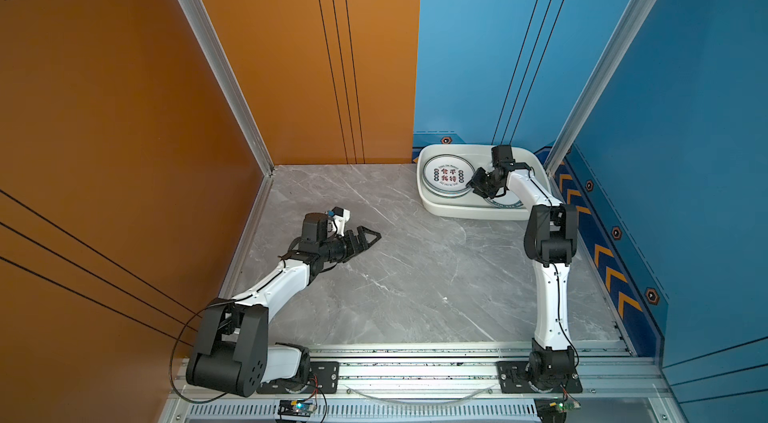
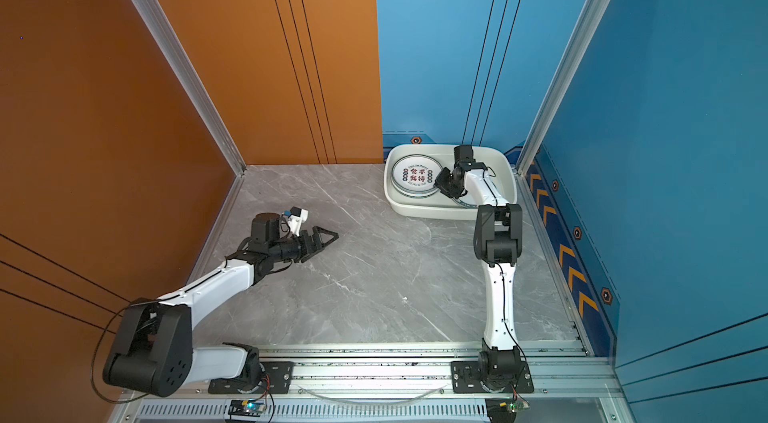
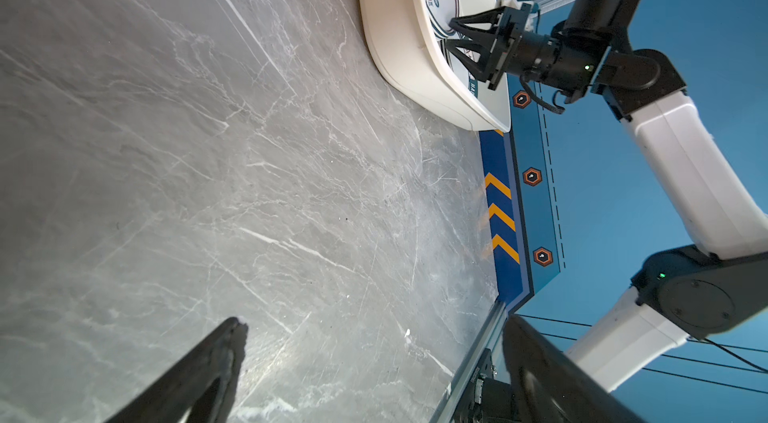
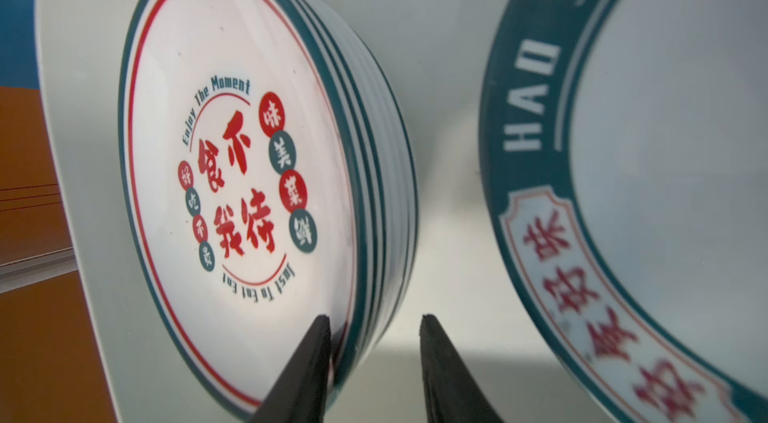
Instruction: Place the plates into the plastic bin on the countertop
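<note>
The plastic bin (image 1: 428, 200) (image 2: 395, 201) stands at the back right of the countertop (image 1: 415, 275). Inside it lies a stack of several plates (image 1: 448, 175) (image 2: 417, 174) (image 4: 232, 175) with green and red rim lines and red Chinese characters. Beside the stack lies a plate (image 4: 540, 109) (image 1: 505, 204) with a dark-green lettered rim, mostly hidden under my right arm in both top views. My right gripper (image 1: 471, 186) (image 2: 438, 184) (image 4: 376, 317) is open inside the bin: one finger rests on the top plate's face, the other stands clear of the stack's rim. My left gripper (image 1: 374, 236) (image 2: 332, 236) (image 3: 374, 321) is wide open and holds nothing, low over the countertop's left.
Aluminium rails (image 1: 415, 362) edge the countertop in front, where both arm bases sit. An orange wall (image 1: 124, 150) closes the left side and blue walls (image 1: 685, 150) the back right and right. In the left wrist view the bin (image 3: 399, 46) lies ahead with my right gripper (image 3: 452, 32) in it.
</note>
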